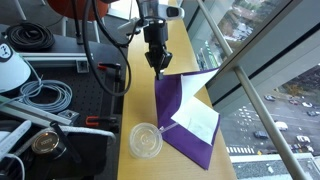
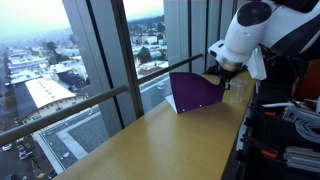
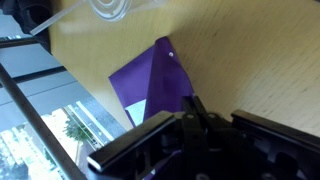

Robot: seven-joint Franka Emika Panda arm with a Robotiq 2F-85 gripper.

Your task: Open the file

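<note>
- On the long wooden table point(image 1: 138, 105) beside tall windows, a white robot arm point(image 2: 250, 35) reaches down over a purple file point(image 1: 172, 105).
- In an exterior view from above, the file lies near the window edge of the table, just beside a clear plastic cup point(image 1: 145, 140) without touching it.
- Its long axis runs at a slant, roughly along the table's length. One end sits under the arm and the other points toward the near window-side corner.
- The front cover point(image 2: 195, 92) is raised off the rest and stands close to upright in both exterior views. It appears hinged across the table, so the file opens along the table's length.
- White sheets point(image 1: 197, 120) are uncovered inside, resting flat on the purple back.
- The gripper point(image 1: 157, 68) meets the top corner of the raised cover. Its fingers sit together and appear pinched on that corner, which the wrist view shows running in under them.
- A small pale dot at the cover's far corner in the wrist view is probably a small eyelet fixed on it.
- My judgement is that the task is well past halfway. The clasp is undone and the cover is up, but it is not yet swung over and laid flat.
</note>
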